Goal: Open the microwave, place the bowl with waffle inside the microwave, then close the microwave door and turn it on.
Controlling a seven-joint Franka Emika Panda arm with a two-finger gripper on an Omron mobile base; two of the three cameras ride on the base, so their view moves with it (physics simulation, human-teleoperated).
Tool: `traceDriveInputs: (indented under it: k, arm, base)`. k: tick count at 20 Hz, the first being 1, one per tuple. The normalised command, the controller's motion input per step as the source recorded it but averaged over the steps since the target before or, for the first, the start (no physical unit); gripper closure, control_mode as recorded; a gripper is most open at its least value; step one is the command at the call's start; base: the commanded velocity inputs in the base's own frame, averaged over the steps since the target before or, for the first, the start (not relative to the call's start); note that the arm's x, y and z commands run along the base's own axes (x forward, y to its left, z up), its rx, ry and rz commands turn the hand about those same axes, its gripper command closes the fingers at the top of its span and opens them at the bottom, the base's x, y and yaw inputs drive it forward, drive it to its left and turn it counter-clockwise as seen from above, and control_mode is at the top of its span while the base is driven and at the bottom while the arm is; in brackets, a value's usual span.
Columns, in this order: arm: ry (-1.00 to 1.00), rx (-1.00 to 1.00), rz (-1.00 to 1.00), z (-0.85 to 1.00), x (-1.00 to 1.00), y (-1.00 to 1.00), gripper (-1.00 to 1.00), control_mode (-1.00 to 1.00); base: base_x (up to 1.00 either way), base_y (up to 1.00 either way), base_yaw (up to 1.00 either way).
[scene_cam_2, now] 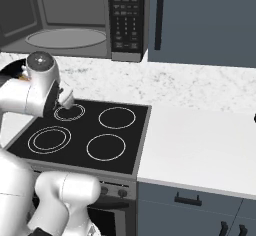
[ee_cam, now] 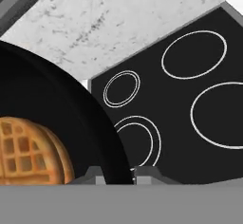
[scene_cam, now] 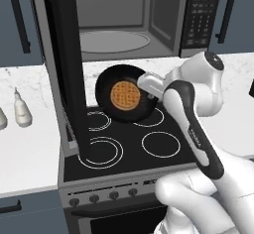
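The microwave [scene_cam: 129, 20] stands open above the counter, its light grey interior and round turntable [scene_cam: 114, 40] exposed and its keypad [scene_cam: 201, 10] on the right. The microwave door [scene_cam: 62, 64] is swung out to the left, edge-on to me. A black bowl [scene_cam: 106, 91] hangs tilted over the back of the stovetop, below the microwave opening, with the golden waffle [scene_cam: 125, 95] lying in it. My gripper [scene_cam: 148, 90] is shut on the bowl's right rim. In the hand view the bowl [ee_cam: 57, 99] and waffle [ee_cam: 28, 147] sit at the left, with the rim pinched at my gripper [ee_cam: 116, 175].
The black stovetop [scene_cam: 158, 144] with white rings lies under the bowl. A white bottle [scene_cam: 21, 110] stands on the left counter. White counter [scene_cam_2: 200, 140] stretches to the stove's right, with dark blue cabinets [scene_cam_2: 200, 20] above it. The open door juts over the stove's left side.
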Motion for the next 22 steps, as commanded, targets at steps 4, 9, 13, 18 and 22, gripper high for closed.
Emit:
traceDriveInputs:
  k: [4,9,13,18,22]
  arm:
    - [-0.19,0.11,-0.35,1.0,-0.13,-0.04,1.0,-1.0]
    - [-0.06,0.05,-0.4,0.9,0.21,0.09,1.0,-1.0]
    - [0.0,0.03,-0.34,0.46,0.67,0.1,1.0,-1.0]
    - [-0.05,0.22,-0.1,0.39,0.79,0.02,1.0,-1.0]
    - [-0.02,0.39,0.04,0.21,0.78,0.07,1.0,-1.0]
  base:
    - [0.0,0.0,0.0]
    - [0.0,0.0,0.0]
    - [0.0,0.0,0.0]
    - [0.0,0.0,0.0]
    - [0.0,0.0,0.0]
